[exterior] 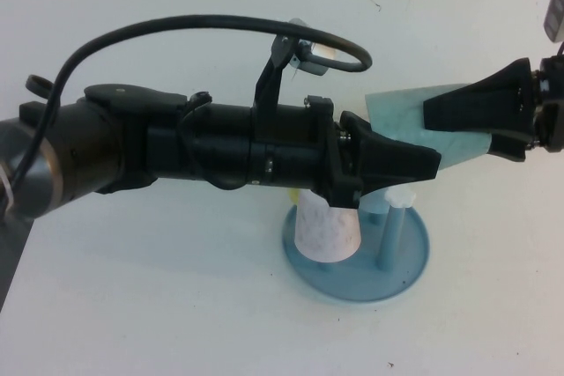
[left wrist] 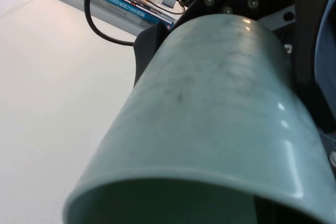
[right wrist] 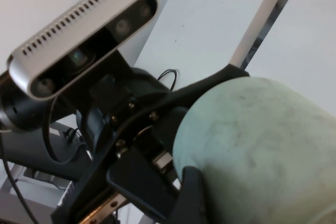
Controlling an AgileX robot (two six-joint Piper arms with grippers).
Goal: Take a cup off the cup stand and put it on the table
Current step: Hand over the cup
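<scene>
Left gripper (exterior: 426,161), reaching in from 9 o'clock to the scene's centre: jaws drawn nearly together, one finger (right wrist: 210,80) lying along the wall of the cup (exterior: 401,112). Cup stand (exterior: 410,269), at 6 o'clock from the gripper, on the table (exterior: 132,305); a pale speckled cup (exterior: 326,231) sits upside down on it beside a white-capped peg (exterior: 388,235). The mint-green cup lies on its side in the air, above the stand, between both grippers. Right gripper (exterior: 445,117), entering from 3 o'clock: jaws set wide, around the cup's body but not gripping it.
</scene>
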